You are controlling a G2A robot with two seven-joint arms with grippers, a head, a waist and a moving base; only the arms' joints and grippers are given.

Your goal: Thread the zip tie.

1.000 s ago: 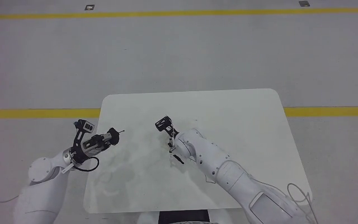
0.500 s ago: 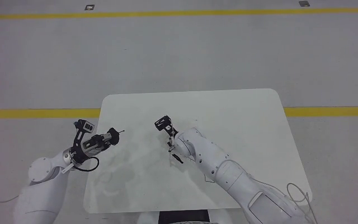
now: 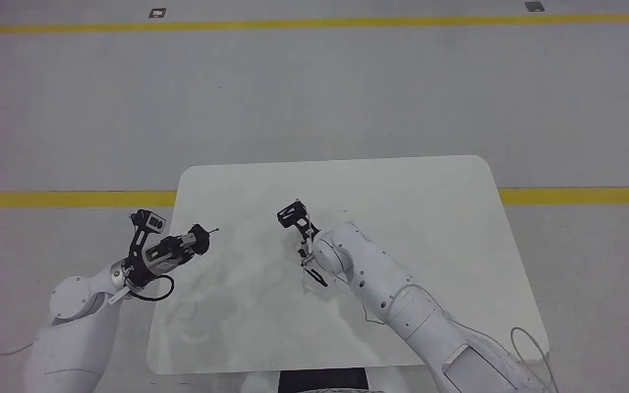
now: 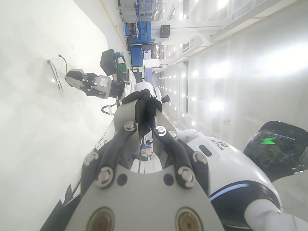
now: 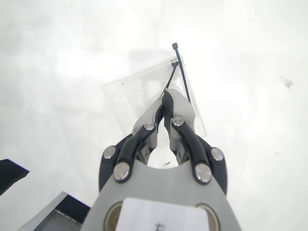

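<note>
Right pincer edged sideways w/ zip tie (wrist cam: clamped).

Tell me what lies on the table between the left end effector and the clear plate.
Nothing: bare table between the left end effector and the plate, seen in the top and left wrist views.

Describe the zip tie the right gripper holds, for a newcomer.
On the white table sits a clear plate. Of two black ties, the held zip tie ends in the right gripper; the loose zip tie lies along the plate's edge.
</note>
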